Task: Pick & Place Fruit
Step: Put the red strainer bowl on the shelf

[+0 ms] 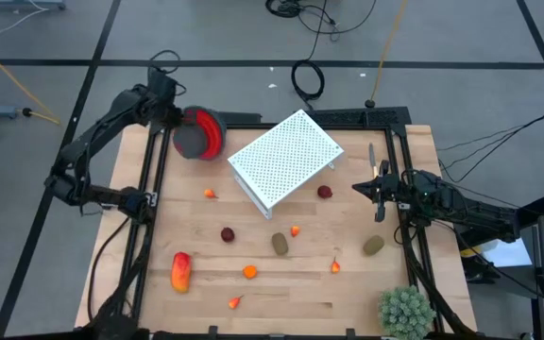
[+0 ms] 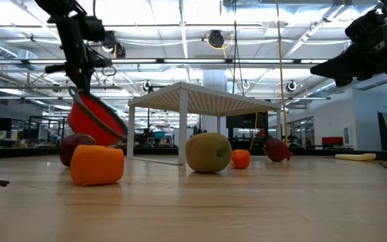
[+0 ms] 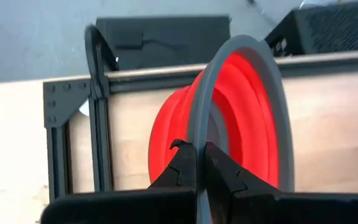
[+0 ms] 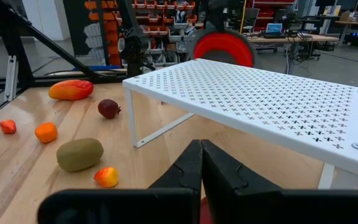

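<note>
Fruit (image 1: 280, 244) lay scattered over the table (image 1: 291, 293) in front of the white rack (image 1: 285, 161), none held. Left gripper (image 3: 201, 177) was clamped on the grey rim of the red bowl (image 3: 241, 118), tilted near the back-left corner. Right gripper (image 4: 201, 165) hung closed and empty beside the rack.

Grey floor (image 1: 206, 38) crossed by dark lines, with cables (image 1: 307, 77); bright ceiling lights (image 2: 180, 30) overhead.
</note>
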`<state>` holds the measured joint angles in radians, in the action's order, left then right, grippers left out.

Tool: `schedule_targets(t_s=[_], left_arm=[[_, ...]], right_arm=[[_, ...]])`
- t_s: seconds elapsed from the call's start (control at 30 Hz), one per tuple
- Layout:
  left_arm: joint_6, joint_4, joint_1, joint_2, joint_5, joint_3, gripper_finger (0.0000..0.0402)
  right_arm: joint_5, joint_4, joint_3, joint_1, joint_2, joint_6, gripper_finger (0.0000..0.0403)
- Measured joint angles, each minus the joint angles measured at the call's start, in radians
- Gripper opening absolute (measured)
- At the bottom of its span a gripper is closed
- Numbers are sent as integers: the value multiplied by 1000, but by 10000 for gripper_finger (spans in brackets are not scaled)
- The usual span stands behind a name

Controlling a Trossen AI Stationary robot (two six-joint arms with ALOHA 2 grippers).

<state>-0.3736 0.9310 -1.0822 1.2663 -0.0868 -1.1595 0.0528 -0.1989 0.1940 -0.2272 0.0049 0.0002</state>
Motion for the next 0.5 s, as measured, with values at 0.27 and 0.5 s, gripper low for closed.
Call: schedule_targets(t_s=[0.27, 0.5], left_arm=[[-51, -106, -2, -129, 12, 0, 1], [-81, -317, 17, -236, 48, 0, 1]], right_arm=[[0, 0, 0, 0, 0, 0, 0], [0, 0, 0, 0, 0, 0, 0]])
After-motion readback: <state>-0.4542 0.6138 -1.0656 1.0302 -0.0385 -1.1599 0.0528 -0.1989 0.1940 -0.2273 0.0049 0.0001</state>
